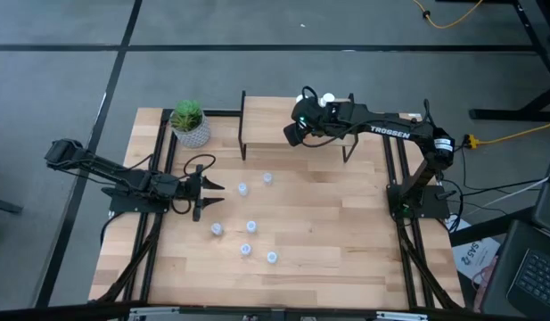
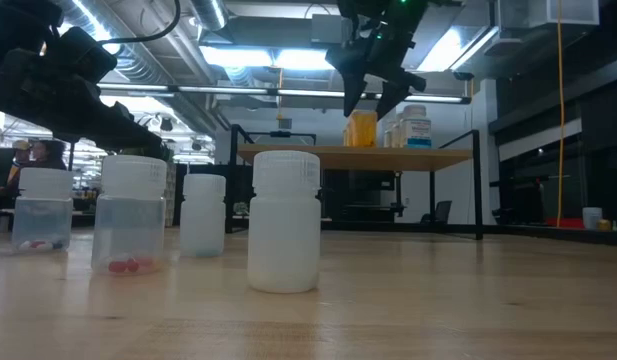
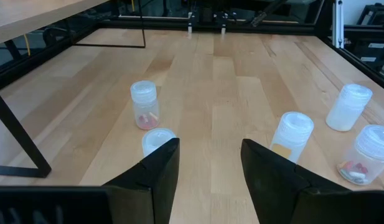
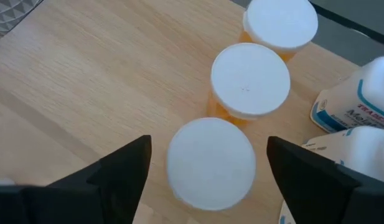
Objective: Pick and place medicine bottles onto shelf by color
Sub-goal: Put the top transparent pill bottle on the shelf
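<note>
The shelf [image 1: 275, 120] stands at the table's far side. On it three orange bottles with white caps stand in a row; the nearest [image 4: 210, 163] stands between the fingers of my open right gripper [image 4: 209, 149], which hangs above it with a gap on each side. Two white bottles with blue labels [image 4: 350, 109] stand beside the row. Several small clear bottles [image 1: 251, 226] stand upright on the table's middle. My left gripper [image 1: 212, 196] waits open and low at the table's left, with one clear bottle [image 3: 157, 142] just beyond its finger and nothing between its fingers.
A green plant in a white pot [image 1: 189, 123] stands at the far left, beside the shelf. Black frame rails [image 1: 159, 223] run along the table's left and right sides. Bare wood [image 1: 346, 223] lies between the bottles and the right arm's base.
</note>
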You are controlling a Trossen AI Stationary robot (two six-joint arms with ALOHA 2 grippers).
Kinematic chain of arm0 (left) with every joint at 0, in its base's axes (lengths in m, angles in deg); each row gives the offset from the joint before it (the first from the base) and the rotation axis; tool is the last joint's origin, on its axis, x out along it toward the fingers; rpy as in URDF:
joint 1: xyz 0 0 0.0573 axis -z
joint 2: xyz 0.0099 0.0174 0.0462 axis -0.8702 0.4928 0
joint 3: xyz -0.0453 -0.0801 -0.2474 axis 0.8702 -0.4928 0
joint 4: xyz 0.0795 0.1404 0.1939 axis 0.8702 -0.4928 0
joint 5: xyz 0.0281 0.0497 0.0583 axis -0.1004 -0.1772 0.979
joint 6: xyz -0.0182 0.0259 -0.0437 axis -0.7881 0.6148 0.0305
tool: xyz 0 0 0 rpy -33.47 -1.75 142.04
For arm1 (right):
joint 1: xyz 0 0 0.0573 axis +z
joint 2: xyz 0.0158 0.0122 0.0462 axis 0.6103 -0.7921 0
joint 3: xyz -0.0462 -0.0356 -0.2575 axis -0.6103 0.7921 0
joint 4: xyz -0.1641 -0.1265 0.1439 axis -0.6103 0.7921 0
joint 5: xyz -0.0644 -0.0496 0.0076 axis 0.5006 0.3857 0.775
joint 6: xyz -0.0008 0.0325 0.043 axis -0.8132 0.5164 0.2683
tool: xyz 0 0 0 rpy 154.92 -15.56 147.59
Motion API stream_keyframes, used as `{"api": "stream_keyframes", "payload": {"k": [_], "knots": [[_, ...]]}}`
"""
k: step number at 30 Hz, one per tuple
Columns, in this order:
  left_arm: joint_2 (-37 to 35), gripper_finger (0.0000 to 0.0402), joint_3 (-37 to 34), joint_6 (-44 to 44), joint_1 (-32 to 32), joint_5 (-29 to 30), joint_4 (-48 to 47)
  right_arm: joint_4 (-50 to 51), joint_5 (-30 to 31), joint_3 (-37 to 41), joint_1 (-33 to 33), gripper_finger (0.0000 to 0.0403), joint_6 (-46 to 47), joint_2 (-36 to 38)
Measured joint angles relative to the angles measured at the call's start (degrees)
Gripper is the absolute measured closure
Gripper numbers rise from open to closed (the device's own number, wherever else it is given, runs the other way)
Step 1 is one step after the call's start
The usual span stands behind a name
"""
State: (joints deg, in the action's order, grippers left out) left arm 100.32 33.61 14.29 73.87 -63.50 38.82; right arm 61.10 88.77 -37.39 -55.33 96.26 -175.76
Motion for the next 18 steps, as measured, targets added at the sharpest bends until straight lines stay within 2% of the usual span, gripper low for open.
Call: {"api": "stream_keyframes", "payload": {"k": [6,11,18], "knots": [[0.0,0.0237,0.0,0.1,0.0,0.0,-0.5,0.4,0.0,-4.4,0.0,0.0085,-0.1,-0.1],[0.0,0.0237,0.0,0.0,0.0,0.0,-1.6,5.2,-1.9,-11.2,0.4,0.0085,2.4,0.0],[0.0,0.0237,0.0,0.0,0.0,0.0,-1.5,9.8,-10.1,-16.8,4.9,0.0085,2.7,0.0]]}}
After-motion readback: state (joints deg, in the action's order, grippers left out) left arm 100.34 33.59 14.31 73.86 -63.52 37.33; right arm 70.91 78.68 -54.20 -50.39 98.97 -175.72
